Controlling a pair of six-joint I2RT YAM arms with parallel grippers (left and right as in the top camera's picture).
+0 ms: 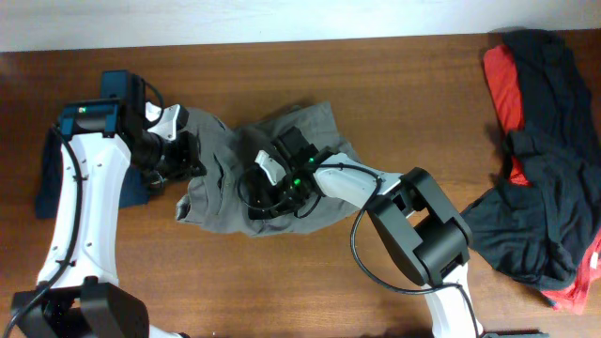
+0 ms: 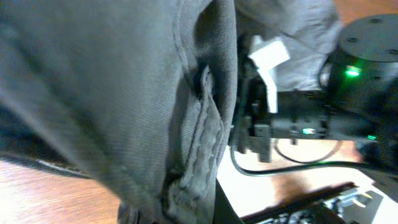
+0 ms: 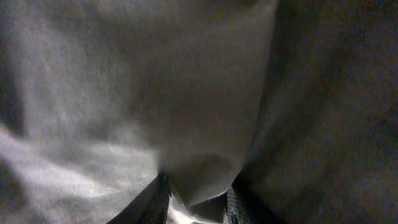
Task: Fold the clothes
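From overhead we saw the shorts (image 1: 319, 127) lying crumpled near the middle of the table (image 1: 282, 66), with both arms reaching onto them. The left gripper (image 1: 191, 162) sat at their left edge and the right gripper (image 1: 263, 192) was down on the cloth just left of their middle. That view alone showed the rest of the table: a navy garment (image 1: 45, 192) at the far left, partly under the left arm, and black and red clothes (image 1: 545, 150) heaped at the far right, well apart from the shorts. It did not show either pair of fingers clearly. The right wrist camera made up for that on its side. Grey cloth filled its whole picture, and at the bottom edge two dark fingertips (image 3: 152, 205) stood on either side of a small fold of the shorts, not yet pinching it between them. The left wrist camera gave us no such clear look. Its picture was mostly grey cloth hanging close to the lens, with a stitched seam (image 2: 205, 155) running down it, and beyond the cloth we saw the right arm (image 2: 311, 118) with a green light lit. Its own fingers were barely in sight, but the left gripper was pressed together on the cloth.
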